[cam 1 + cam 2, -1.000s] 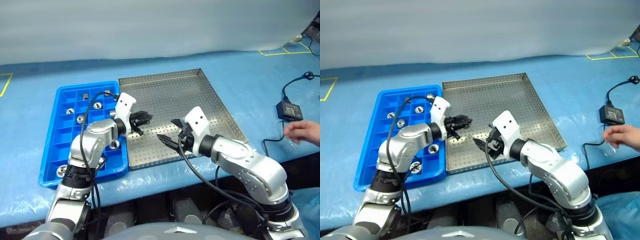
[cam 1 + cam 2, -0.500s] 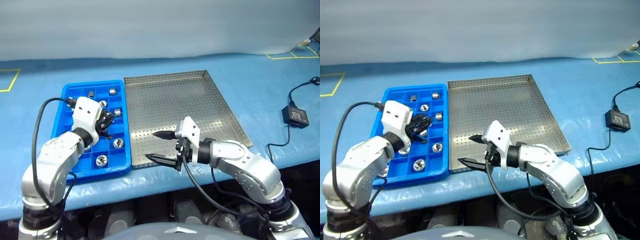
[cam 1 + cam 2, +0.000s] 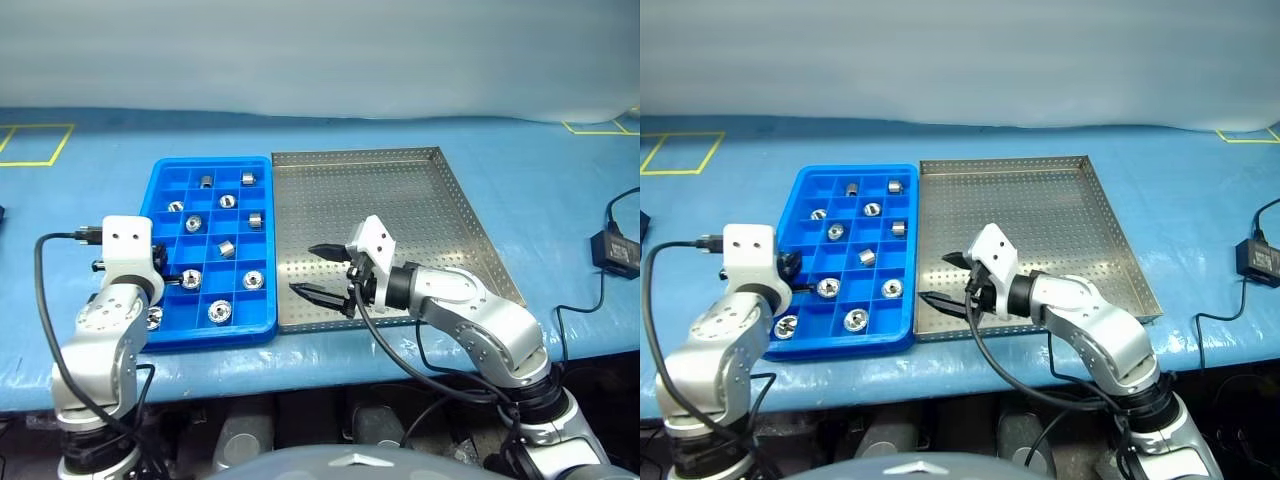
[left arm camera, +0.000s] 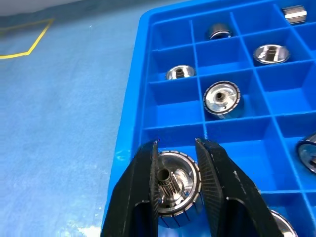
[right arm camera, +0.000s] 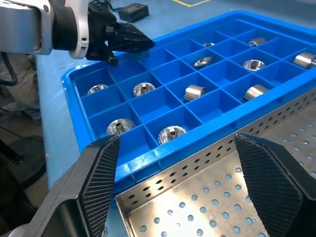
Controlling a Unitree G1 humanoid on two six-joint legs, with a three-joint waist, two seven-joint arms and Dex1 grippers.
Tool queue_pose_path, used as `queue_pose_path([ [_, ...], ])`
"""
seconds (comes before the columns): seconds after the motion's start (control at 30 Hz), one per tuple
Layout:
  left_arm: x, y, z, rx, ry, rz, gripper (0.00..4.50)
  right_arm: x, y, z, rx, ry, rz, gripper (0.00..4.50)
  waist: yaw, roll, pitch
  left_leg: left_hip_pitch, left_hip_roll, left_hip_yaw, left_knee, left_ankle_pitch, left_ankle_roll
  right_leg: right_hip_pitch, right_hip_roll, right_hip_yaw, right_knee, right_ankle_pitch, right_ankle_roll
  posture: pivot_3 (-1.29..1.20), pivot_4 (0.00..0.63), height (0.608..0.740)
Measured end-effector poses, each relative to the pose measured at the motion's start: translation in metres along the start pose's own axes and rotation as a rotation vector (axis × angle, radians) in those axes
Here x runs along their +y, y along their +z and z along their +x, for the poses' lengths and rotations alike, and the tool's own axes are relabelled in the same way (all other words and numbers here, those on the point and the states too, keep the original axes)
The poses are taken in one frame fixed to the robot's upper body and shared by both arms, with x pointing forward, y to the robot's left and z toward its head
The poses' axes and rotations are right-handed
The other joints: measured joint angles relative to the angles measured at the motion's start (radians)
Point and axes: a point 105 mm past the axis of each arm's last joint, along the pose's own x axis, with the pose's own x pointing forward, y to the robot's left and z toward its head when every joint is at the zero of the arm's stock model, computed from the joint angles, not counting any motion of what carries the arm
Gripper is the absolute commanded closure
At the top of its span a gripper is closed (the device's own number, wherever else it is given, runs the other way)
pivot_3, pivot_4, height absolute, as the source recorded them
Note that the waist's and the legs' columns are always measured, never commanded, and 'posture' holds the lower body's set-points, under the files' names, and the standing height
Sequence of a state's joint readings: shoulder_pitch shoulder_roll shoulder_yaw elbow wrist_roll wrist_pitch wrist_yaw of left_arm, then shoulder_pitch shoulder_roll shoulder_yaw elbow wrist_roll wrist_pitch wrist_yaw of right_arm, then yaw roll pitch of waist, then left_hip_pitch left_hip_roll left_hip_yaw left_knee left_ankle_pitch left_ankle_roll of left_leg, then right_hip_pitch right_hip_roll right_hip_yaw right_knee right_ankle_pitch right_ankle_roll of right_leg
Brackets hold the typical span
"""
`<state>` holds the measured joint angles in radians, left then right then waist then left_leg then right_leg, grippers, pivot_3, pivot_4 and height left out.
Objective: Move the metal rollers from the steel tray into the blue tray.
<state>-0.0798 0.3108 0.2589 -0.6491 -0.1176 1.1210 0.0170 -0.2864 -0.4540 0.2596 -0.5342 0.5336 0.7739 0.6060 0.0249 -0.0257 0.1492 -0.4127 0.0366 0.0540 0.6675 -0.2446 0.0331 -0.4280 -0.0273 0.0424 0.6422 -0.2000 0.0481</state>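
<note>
- Bright, even overhead light; shadows on the blue-covered worktop are soft.
- Glare spots on the perforated square steel tray and small shiny metal rollers.
- Near black fingers look slightly soft.

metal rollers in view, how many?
12 metal rollers: 11 in the blue tray compartments, one clamped in the left gripper at its left side. Gripper may hide another.

Our left gripper is clamped on a metal roller, fingers pinching both its sides, arm bent at the near left with the wrist aimed forward and slightly down. Our right gripper sits mid-scene with fingers spread wide, empty, forearm angled leftward from the near right.
</note>
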Motion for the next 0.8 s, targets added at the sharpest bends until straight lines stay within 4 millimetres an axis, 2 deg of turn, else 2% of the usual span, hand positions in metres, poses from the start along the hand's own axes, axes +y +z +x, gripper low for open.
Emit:
queue_pose_path([
  [0.1,-0.005,-0.001,0.007,0.001,-0.005,0.012,3.66,-0.002,0.000,-0.001,0.000,-0.019,0.001,0.59,-0.004,0.000,0.000,0.000,0.000,0.000,0.000,0.000,0.000,0.000,0.000,0.000,0.000,0.000,0.000,0.05,0.150,0.740],
  [0.17,-0.005,-0.004,0.012,0.009,0.000,0.023,2.91,-0.004,0.000,-0.002,0.004,-0.033,0.004,0.59,-0.008,0.000,0.000,0.000,0.000,0.000,-0.001,0.000,0.000,-0.001,0.000,0.000,0.000,0.000,0.000,0.05,0.150,0.740],
  [0.23,-0.003,-0.005,0.016,0.006,0.014,0.024,2.34,-0.006,-0.002,-0.004,0.011,-0.053,0.009,0.59,-0.011,0.000,0.000,0.000,0.000,0.000,-0.001,0.000,0.000,-0.001,0.000,0.000,0.000,0.000,-0.001,0.04,0.150,0.740],
  [0.47,0.000,0.009,0.019,-0.078,0.062,-0.015,0.03,-0.010,0.000,-0.007,0.007,-0.091,0.006,0.59,-0.013,0.000,0.000,0.000,0.000,0.000,-0.001,0.000,0.000,0.000,0.000,0.000,0.000,0.000,-0.001,0.03,0.150,0.740],
  [0.6,-0.021,0.031,0.017,-0.201,-0.055,-0.145,0.03,-0.012,-0.001,-0.008,0.016,-0.111,-0.004,0.59,-0.010,-0.001,0.000,-0.001,0.000,0.000,0.000,0.000,0.000,0.000,-0.001,0.000,0.000,0.000,-0.001,0.03,0.150,0.740],
  [0.7,-0.058,0.040,0.006,-0.273,-0.307,-0.104,0.03,-0.022,-0.006,-0.013,0.056,-0.170,-0.040,0.59,-0.014,-0.001,0.000,-0.001,-0.001,0.001,-0.001,0.000,0.000,0.000,-0.001,0.000,0.000,0.000,-0.001,0.01,0.150,0.740],
  [0.8,-0.096,0.035,-0.010,-0.303,-0.555,0.000,0.03,-0.036,-0.008,-0.019,0.061,-0.239,-0.042,0.59,-0.021,0.000,0.000,-0.001,-0.001,0.002,-0.001,0.000,0.000,-0.001,-0.001,0.000,0.000,0.000,-0.001,0.00,0.150,0.740],
])
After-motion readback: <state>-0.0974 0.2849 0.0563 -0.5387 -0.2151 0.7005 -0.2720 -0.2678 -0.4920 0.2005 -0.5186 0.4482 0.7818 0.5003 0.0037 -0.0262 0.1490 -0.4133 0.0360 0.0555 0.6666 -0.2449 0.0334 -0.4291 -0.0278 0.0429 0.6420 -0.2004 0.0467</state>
